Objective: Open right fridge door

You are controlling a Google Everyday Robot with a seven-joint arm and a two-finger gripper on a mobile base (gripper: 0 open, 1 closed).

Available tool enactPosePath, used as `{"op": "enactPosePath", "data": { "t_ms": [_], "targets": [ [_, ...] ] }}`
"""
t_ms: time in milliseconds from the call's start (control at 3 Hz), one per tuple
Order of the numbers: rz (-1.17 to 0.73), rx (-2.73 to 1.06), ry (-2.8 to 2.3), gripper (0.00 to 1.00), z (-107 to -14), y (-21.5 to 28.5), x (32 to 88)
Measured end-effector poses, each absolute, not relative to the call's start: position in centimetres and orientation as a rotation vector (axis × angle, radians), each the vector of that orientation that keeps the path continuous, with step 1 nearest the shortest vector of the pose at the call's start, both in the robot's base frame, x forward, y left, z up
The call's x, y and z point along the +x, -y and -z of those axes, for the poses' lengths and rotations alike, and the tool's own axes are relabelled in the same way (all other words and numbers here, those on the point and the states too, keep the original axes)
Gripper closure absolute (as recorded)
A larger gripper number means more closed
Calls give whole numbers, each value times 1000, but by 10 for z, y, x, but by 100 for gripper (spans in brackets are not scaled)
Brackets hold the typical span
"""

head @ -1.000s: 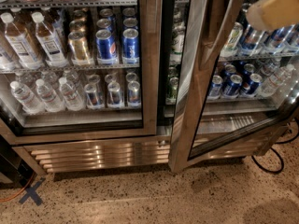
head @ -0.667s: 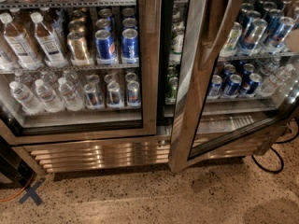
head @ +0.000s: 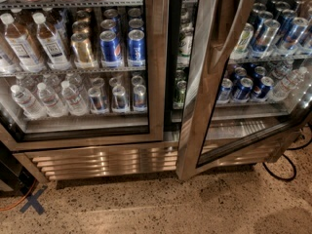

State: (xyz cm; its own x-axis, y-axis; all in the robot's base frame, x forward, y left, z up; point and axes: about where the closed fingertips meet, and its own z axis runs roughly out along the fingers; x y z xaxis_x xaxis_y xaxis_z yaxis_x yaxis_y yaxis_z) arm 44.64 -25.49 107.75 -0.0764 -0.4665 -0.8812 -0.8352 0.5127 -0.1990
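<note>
1. The right fridge door (head: 201,101) is seen swung open, with its steel edge standing out from the fridge.
2. The left door (head: 157,57) is shut.
3. Water bottles (head: 27,100), a gold can (head: 83,48) and blue cans (head: 111,45) are lined up on shelves behind the left glass.
4. More blue cans are seen through the open door's glass.
5. The gripper is not seen anywhere in the view, so it cannot be told if its fingers are spread or pressed together.
6. A blue cross (head: 32,200), maybe tape, is stuck on the speckled floor (head: 146,204).
</note>
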Motion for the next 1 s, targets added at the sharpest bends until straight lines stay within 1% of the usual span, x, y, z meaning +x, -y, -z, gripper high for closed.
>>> {"op": "enactPosePath", "data": {
  "t_ms": [333,667,1000],
  "targets": [
    [-440,-1105,-1715,0,-1078,254,447],
    [-546,-1176,-1631,0,-1089,209,453],
    [-631,-1215,-1591,2,-1094,174,458]
  ]
}}
